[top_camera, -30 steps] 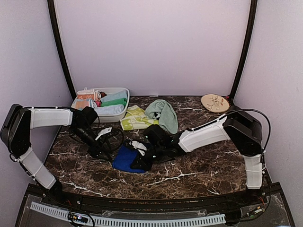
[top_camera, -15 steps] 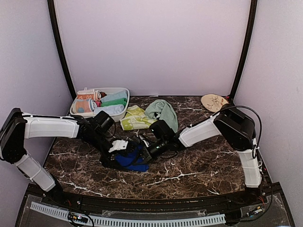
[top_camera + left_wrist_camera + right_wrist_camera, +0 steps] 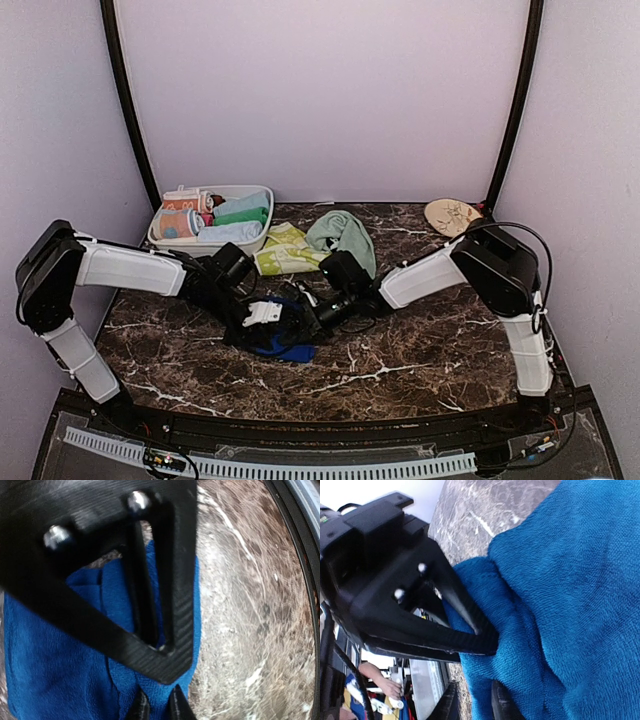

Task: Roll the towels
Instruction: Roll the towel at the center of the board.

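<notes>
Dark marble bench with white veins, pale lilac walls, black poles in the back corners.

Your white tub sits back left and holds several rolled towels: orange-patterned, teal, green and pale blue. Just right of the tub, the yellow-green towel lies flat. The mint towel is crumpled beside it, overlapping its right edge. A beige plate sits in the back right corner, well apart from the cloth.

The blue towel lies bunched left of centre on the bench, between your two grippers.

Your left arm reaches in low from the left. The left gripper is down on the blue towel, jaws narrow, with a fold of cloth pinched between the tips.

Your right arm stretches in low from the right. The right gripper is tip to tip with the left one at the towel's edge, jaws slightly apart. A fold of the blue towel lies between them.
</notes>
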{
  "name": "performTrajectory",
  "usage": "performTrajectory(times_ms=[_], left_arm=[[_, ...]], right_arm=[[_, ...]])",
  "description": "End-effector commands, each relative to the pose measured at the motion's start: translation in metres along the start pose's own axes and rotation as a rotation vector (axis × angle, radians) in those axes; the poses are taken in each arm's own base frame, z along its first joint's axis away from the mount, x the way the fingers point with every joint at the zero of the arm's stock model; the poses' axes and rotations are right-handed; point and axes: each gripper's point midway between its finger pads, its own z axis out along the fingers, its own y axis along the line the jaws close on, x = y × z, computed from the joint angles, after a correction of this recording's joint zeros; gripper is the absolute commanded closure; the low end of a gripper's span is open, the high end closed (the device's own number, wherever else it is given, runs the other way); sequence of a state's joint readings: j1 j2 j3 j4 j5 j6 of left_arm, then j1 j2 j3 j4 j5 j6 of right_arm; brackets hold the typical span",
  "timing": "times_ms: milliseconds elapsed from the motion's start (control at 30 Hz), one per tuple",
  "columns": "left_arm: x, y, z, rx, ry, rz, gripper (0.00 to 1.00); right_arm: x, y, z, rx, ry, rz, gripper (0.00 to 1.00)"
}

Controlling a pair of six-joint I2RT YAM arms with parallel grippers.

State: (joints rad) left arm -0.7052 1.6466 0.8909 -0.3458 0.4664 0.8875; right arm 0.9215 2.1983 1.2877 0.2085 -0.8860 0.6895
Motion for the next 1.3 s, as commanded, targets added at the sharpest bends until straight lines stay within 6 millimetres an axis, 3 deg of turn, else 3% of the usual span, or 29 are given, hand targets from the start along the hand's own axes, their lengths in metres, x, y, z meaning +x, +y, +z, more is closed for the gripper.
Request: performTrajectory(times_ms=[0,267,367,433,467,533,600,667,767,933,1067,1200,1267], left_arm=[[0.013,-0.007,0.011,0.048,0.050,-0.087,0.95],[0.007,-0.033,0.005,0.290,-0.019,-0.320,0.96],[-0.002,-0.053,-0.002,0.398,-0.057,-0.356,0.97],[-0.008,-0.064,-0.009,0.451,-0.079,-0.371,0.98],[-0.010,-0.068,-0.011,0.472,-0.082,-0.378,0.98],[-0.008,-0.073,-0.010,0.492,-0.067,-0.388,0.98],[0.000,-0.075,-0.006,0.492,-0.037,-0.395,0.98],[0.006,-0.076,-0.002,0.497,-0.012,-0.409,0.98],[0.010,-0.073,0.004,0.502,0.012,-0.432,0.98],[0.014,-0.063,0.013,0.512,0.036,-0.494,0.98],[0.026,-0.055,0.021,0.510,0.086,-0.548,0.99],[0.042,-0.049,0.029,0.468,0.143,-0.564,0.99],[0.049,-0.045,0.032,0.439,0.173,-0.567,0.99]], right_arm=[[0.009,-0.044,-0.020,0.195,-0.064,0.064,0.66],[-0.009,-0.053,-0.118,0.579,-0.337,-0.141,0.51],[-0.017,-0.032,-0.159,0.708,-0.471,-0.281,0.43],[-0.018,-0.012,-0.180,0.771,-0.558,-0.397,0.03],[-0.019,0.000,-0.190,0.796,-0.602,-0.453,0.00],[-0.021,0.005,-0.217,0.897,-0.692,-0.464,0.00],[-0.026,-0.002,-0.255,1.013,-0.813,-0.320,0.00],[-0.025,-0.004,-0.275,0.977,-0.901,-0.234,0.00],[-0.020,0.017,-0.248,0.813,-0.825,-0.441,0.00],[0.020,0.041,-0.165,0.989,-0.526,-0.913,0.01],[0.051,0.066,-0.109,0.951,-0.393,-1.204,0.07],[0.067,0.084,-0.057,0.904,-0.274,-1.418,0.14],[0.071,0.079,-0.031,0.910,-0.205,-1.507,0.18]])
